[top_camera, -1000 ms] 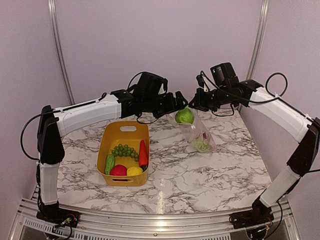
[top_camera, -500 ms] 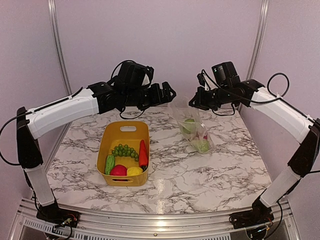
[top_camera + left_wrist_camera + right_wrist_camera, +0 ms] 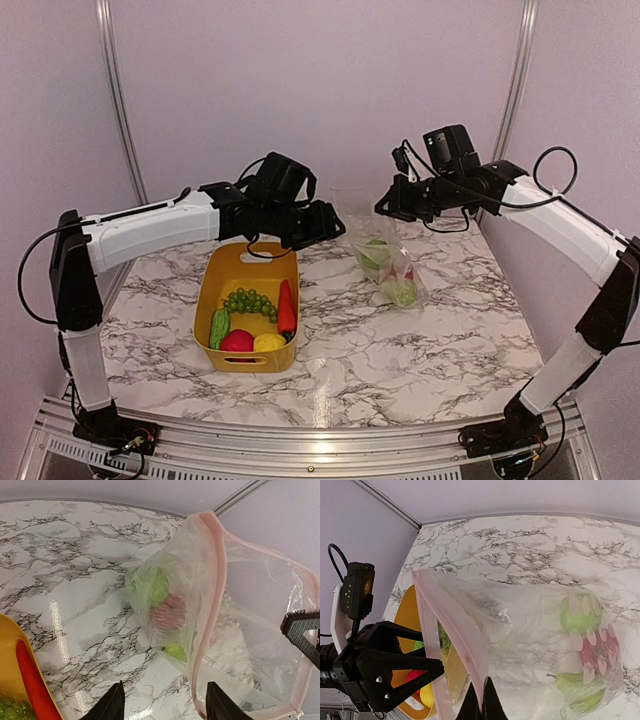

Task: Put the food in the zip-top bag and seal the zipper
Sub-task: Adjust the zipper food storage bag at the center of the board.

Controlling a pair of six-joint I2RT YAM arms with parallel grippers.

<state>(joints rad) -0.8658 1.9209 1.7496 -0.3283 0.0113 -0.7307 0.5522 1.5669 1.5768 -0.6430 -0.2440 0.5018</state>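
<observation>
The clear zip-top bag (image 3: 388,268) hangs with its bottom on the table, its mouth held up and gaping. My right gripper (image 3: 386,207) is shut on the bag's pink zipper (image 3: 452,630) edge, fingertips pinched together (image 3: 481,702). Inside the bag lie a green fruit (image 3: 157,587), a red piece (image 3: 170,612) and another green piece (image 3: 176,652). My left gripper (image 3: 331,223) hovers just left of the bag mouth, jaws apart and empty (image 3: 165,707). More food sits in the yellow tub (image 3: 247,262): grapes (image 3: 250,300), carrot (image 3: 286,305), cucumber (image 3: 219,327), red apple (image 3: 237,341), lemon (image 3: 269,343).
The marble table (image 3: 400,350) has metal rails along its near edge. Purple walls close in behind and at both sides. The yellow tub stands left of centre, under the left arm's wrist.
The green fruit that my left gripper held at the bag mouth now lies inside the bag. The left gripper pulled back leftward, then settled lower beside the bag, jaws narrower. The right arm stayed put.
</observation>
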